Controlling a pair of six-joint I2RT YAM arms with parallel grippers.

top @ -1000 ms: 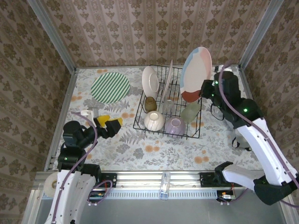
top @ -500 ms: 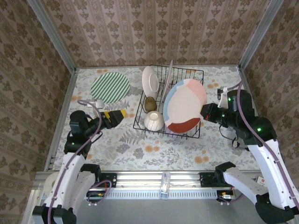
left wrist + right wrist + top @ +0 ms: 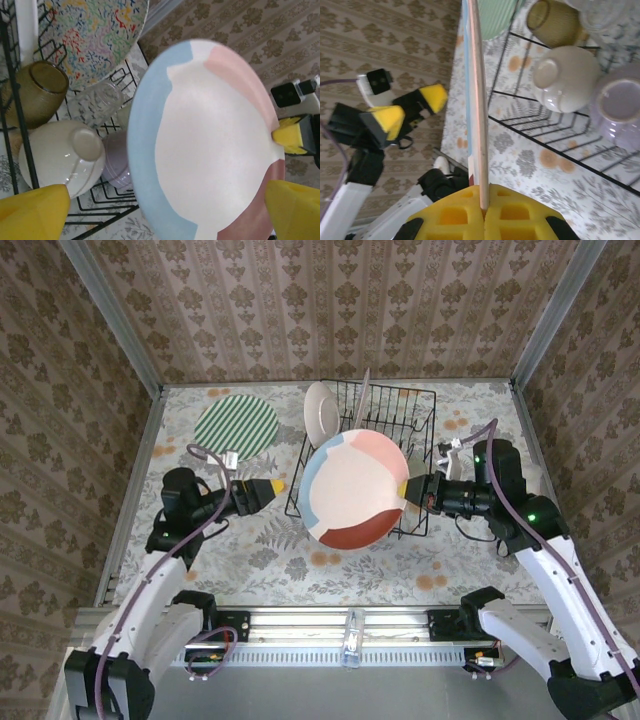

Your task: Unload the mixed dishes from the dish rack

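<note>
The pastel-rimmed plate (image 3: 355,490) has swung clear of the dish rack (image 3: 420,412) and now hangs above the bench (image 3: 250,560) between the arms, its edge clenched in the right claw (image 3: 407,490), while the left claw (image 3: 268,486) gapes wide beside it, probably for a handover.

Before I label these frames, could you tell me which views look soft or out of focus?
Left wrist: the pastel plate looks soft, the left fingers blurred, the cream bowl crisper. Right wrist: the plate's edge is sharp. Top external: even light, no glare.
</note>
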